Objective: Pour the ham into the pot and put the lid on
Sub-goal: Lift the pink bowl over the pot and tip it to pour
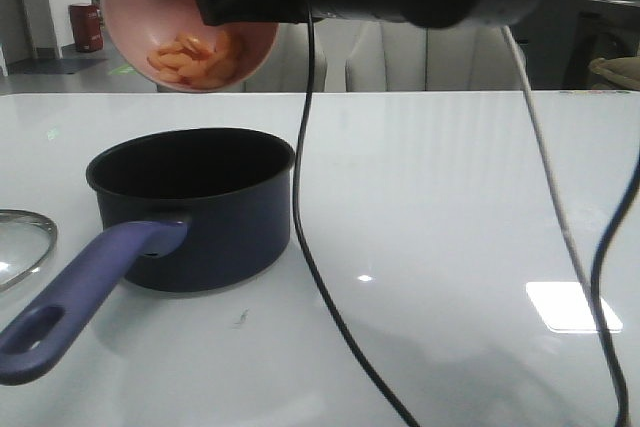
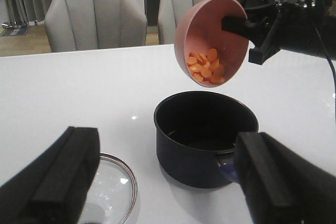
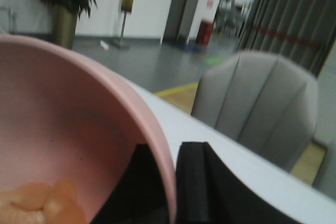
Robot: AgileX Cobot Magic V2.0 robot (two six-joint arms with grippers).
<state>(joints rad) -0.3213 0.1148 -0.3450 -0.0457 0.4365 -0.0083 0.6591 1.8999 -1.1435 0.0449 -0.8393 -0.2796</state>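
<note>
Tipping the pink bowl (image 1: 130, 7) above the pot (image 1: 200, 212), our right gripper (image 3: 170, 182) pinches its rim; we should tilt slowly so the ham (image 2: 206, 66) lands inside.

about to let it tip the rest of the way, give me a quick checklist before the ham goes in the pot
1. Right gripper clamped on the pink bowl rim: ok, one finger inside, one outside.
2. Ham all in the bowl: ok, heaped at the low edge, none seen on the table.
3. Pot open and upright: ok, interior looks empty.
4. Bowl lip over the pot mouth: cannot tell; the views suggest it may sit slightly behind.
5. Lid out of the pour path: ok, flat on the table beside the pot.
6. Left gripper clear and free for the lid: ok, open, holding nothing.
</note>
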